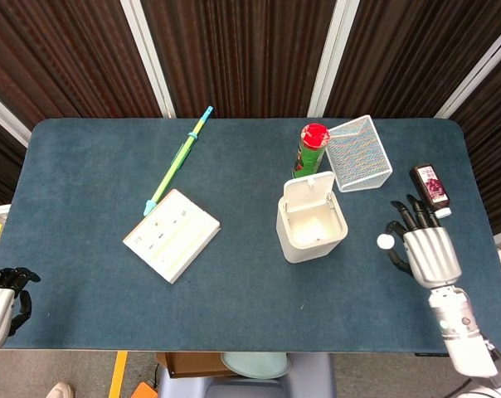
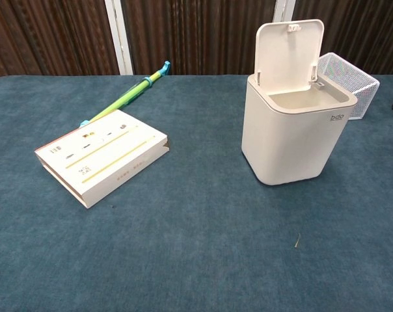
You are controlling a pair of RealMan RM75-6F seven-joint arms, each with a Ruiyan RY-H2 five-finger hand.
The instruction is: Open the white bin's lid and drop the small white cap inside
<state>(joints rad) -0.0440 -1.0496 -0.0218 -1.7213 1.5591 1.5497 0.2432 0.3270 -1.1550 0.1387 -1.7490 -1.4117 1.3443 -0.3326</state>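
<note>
While lid stands open | wire basket point(image 1: 360, 154), can point(image 1: 311, 150) behind bin point(image 1: 310, 229)

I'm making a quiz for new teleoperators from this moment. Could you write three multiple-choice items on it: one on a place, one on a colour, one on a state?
1. Where does the mesh basket stand relative to the bin?
A. behind it, toward the curtain
B. in front of it, at the near edge
C. inside it

2. What colour is the top of the green can?
A. blue
B. red
C. yellow

3. How is the bin's lid?
A. shut flat
B. lying off on the table
C. raised open

Answers:
1 A: the head view shows the basket beyond the bin, to its right.
2 B: the head view shows a red cap on the can.
3 C: the chest view shows the lid standing upright over the open bin, while the right hand holds the cap beside it.
</note>
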